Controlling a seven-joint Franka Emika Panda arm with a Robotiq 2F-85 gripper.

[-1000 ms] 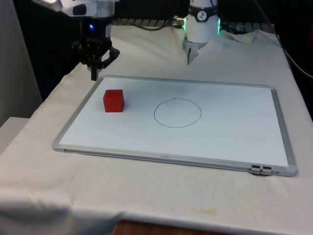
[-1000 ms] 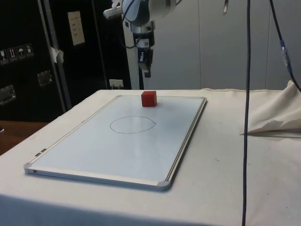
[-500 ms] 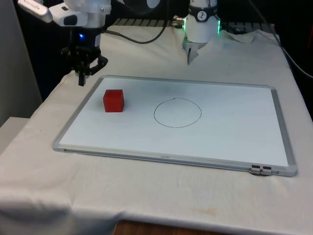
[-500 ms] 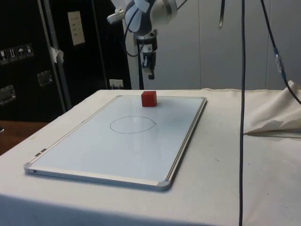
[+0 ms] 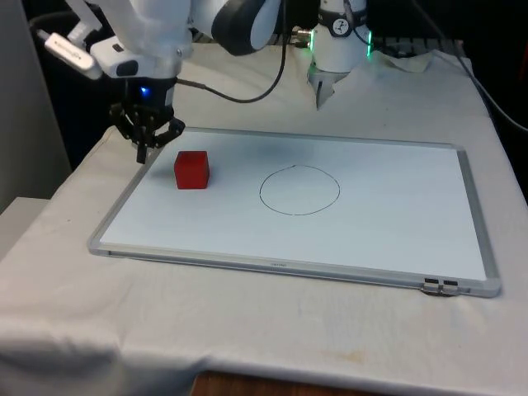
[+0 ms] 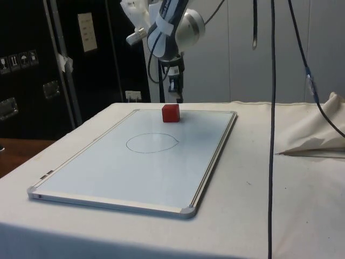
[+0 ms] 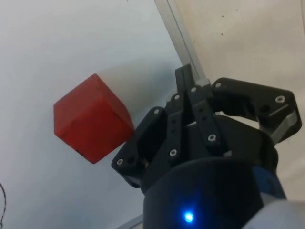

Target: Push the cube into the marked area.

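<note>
My pincer (image 5: 142, 154) hangs at the front view's left, its black fingers (image 7: 184, 81) pressed together with no gap between them and nothing held, the tips pointing down just above the far-left corner region of the whiteboard (image 5: 396, 223). In the wrist view the closed tips sit over the board's metal frame edge, with the white cloth (image 7: 248, 43) beyond it. Just to the right of my pincer lies the red cube (image 5: 191, 169), resting flat on the whiteboard's surface, close to me but apart (a strip of bare board shows between us in the front view). From the side view the cube (image 6: 171, 113) stands near the board's far edge, with my pincer (image 6: 177, 98) behind it and above it. Further right in the front view comes the marked area, a thin circle (image 5: 299, 190) drawn in dark line on the board; the cube lies outside it, near its left side, not touching the line. The rest of the whiteboard runs bare to the right, lying on the tablecloth (image 5: 124, 330)
</note>
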